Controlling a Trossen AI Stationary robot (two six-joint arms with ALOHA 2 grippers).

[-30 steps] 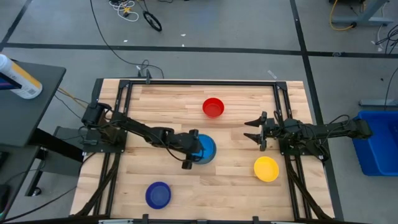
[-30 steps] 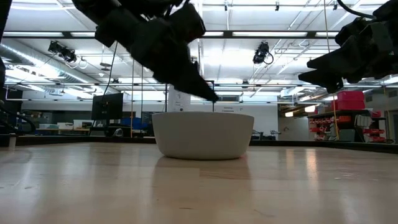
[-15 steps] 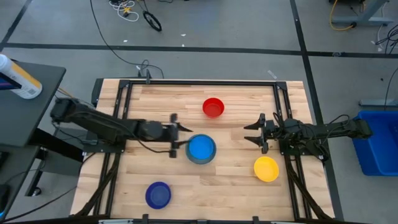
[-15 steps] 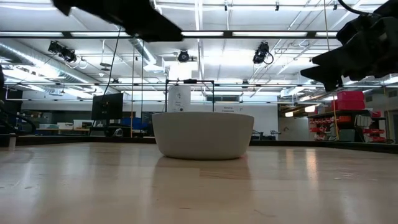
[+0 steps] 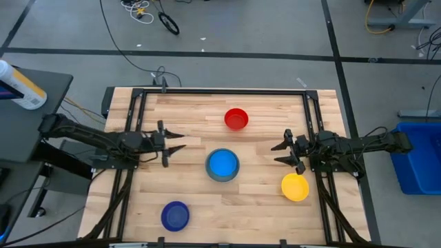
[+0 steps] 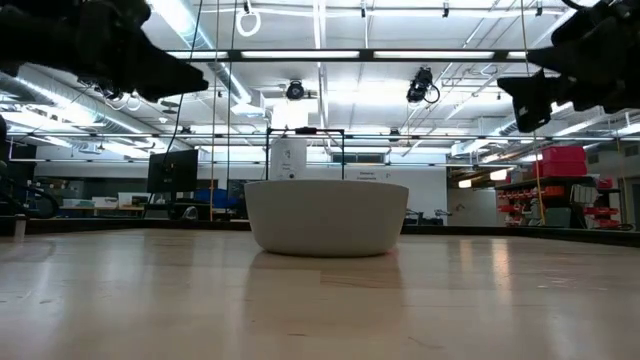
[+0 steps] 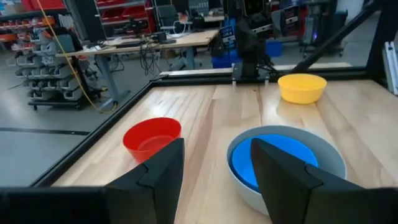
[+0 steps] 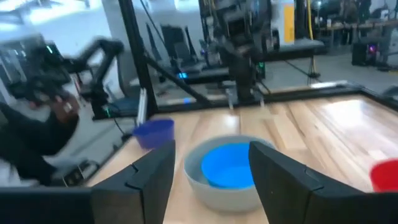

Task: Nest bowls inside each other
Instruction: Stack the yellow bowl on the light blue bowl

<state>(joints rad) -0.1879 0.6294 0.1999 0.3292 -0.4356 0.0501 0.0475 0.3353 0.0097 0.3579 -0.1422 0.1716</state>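
The grey bowl [image 5: 222,176] sits on the table's middle with the light blue bowl [image 5: 222,164] nested inside it. The red bowl [image 5: 236,118] stands behind them, the yellow bowl [image 5: 295,187] at the near right, and the dark blue bowl [image 5: 175,215] at the near left. Each rests on its base. My left gripper [image 5: 173,142] hovers open and level to the left of the grey bowl, pointing at it. To that bowl's right, my right gripper [image 5: 278,153] is also open and level. Neither has anything between its fingers.
A black frame [image 5: 220,91] runs around the wooden table top. Bare wood lies between the bowls and along the table's near edge. Beyond the far side, the low view shows a workshop with benches and shelves.
My left gripper has drawn back from above the nested light blue bowl toward the table's left edge, rising a little and tipping up to level, still open. My right gripper has stayed in place; its fingers have come slightly closer together. No bowl has moved.
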